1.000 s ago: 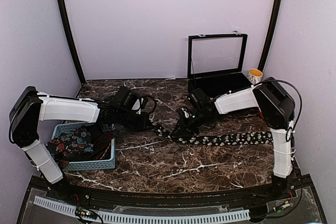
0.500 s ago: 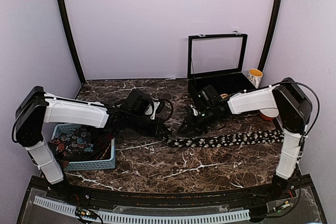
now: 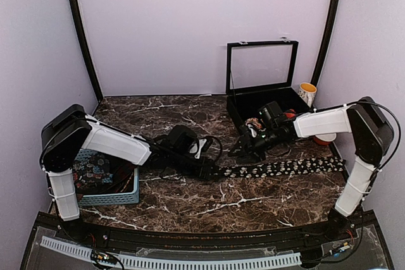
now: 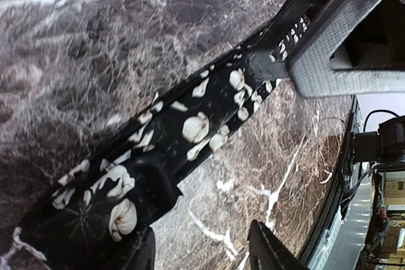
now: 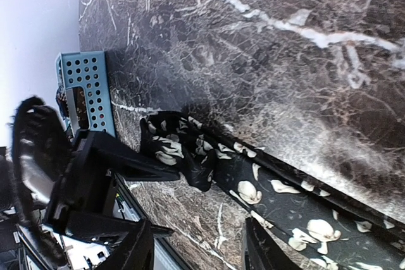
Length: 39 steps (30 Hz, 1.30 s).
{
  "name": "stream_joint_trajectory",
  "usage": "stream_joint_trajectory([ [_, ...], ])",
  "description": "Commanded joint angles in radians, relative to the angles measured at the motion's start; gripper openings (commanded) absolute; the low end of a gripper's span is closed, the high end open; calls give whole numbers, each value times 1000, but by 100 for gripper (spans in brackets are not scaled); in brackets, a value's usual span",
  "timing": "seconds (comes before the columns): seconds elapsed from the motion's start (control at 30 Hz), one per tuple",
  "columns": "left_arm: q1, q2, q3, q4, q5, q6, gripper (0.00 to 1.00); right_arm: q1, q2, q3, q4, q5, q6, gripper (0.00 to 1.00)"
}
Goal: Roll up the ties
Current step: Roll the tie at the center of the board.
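Note:
A black tie with white prints lies stretched across the marble table, and its left end is folded into a small bunch. My left gripper is open at that end; in the left wrist view the bunched tie lies against one finger and bare marble shows between the jaws. My right gripper hovers open just behind the tie, a little right of the left one. More ties lie in the blue basket.
The black glass-lidded case stands open at the back right with a patterned coil and a red one inside. A yellow cup stands beside it. The basket's corner shows in the right wrist view.
Both arms have moved to the right and the tie has slid right with them. The left gripper has opened and let go of the tie's end. The right gripper has opened wider.

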Motion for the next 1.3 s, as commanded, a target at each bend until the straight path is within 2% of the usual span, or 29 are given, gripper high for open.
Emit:
stream_joint_trajectory([
  [0.0, 6, -68, -96, 185, 62, -66, 54, 40, 28, -7, 66, -32, 32, 46],
  [0.1, 9, -126, -143, 255, 56, -69, 58, 67, 51, 4, 78, -27, 39, 44],
  [0.23, 34, -257, -193, 216, 5, 4, 68, 87, 70, 37, 77, -18, 40, 40],
  [0.4, 72, -321, -147, -24, -39, 226, 73, 117, 124, 108, 61, -18, 33, 37],
  [0.53, 94, -355, -184, -58, -75, 365, 73, 133, 172, 164, 17, -5, 10, 33],
  [0.67, 113, -332, -232, 5, 0, 546, 71, 144, 211, 188, -6, -9, -14, 25],
  [0.87, 113, -290, -326, 221, 64, 739, 73, 153, 274, 203, -60, 9, -77, 19],
  [1.0, 113, -207, -263, 170, 99, 877, 73, 153, 303, 210, -100, 36, -133, 18],
  [1.27, 113, -88, -189, 209, 84, 952, 74, 154, 322, 251, -166, 66, -210, 18],
])
